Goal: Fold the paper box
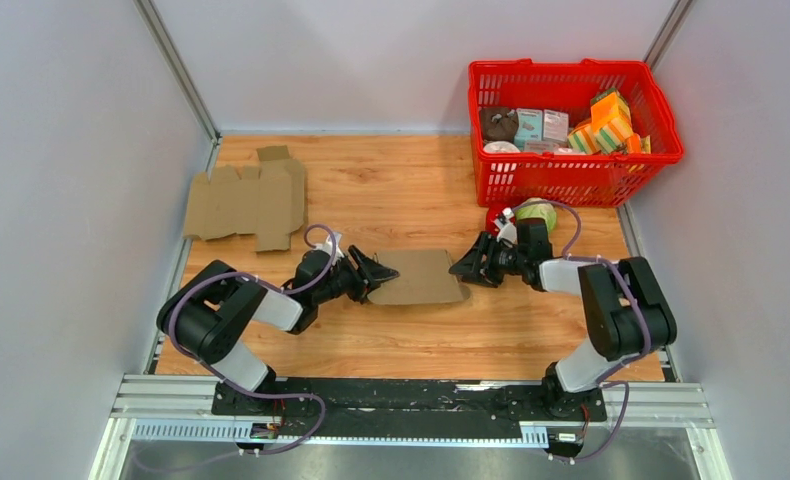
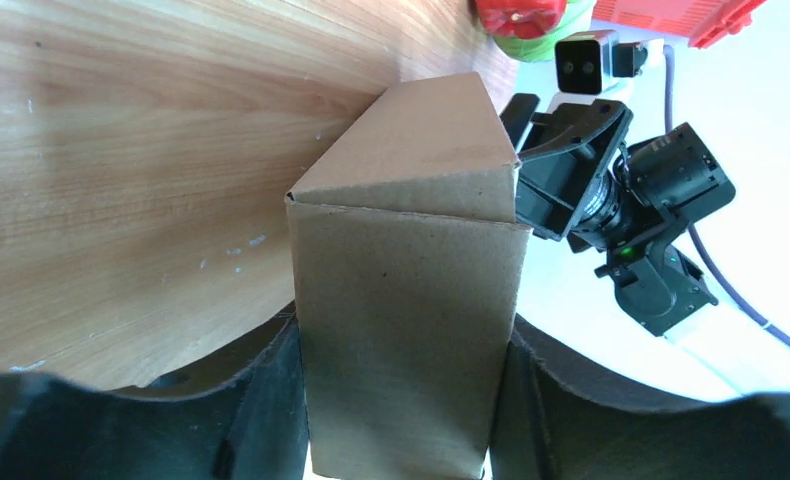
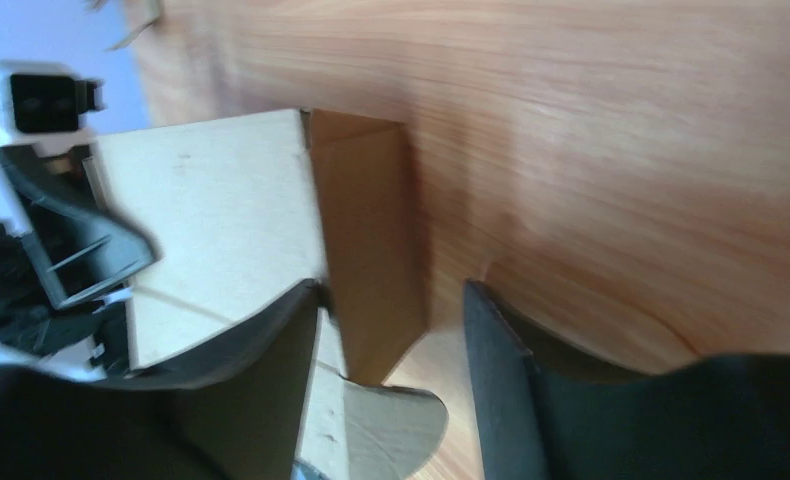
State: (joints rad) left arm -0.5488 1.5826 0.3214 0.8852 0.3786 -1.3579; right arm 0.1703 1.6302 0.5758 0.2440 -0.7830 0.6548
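Evidently a light paper box of thin card, stiff across the panels yet weak at the creases and easily dented; best taken gently across a folded end; sits half-formed mid-tabletop, between both arms; clamped at its left end by the left pincer, walls touching both fingers; flanked at the other end by the right pincer, parted, one finger on a panel, the other clear of it

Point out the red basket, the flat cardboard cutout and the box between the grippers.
red basket (image 1: 571, 180): top view, front wall.
flat cardboard cutout (image 1: 246, 205): top view, centre.
box (image 1: 423, 278): top view, top face.
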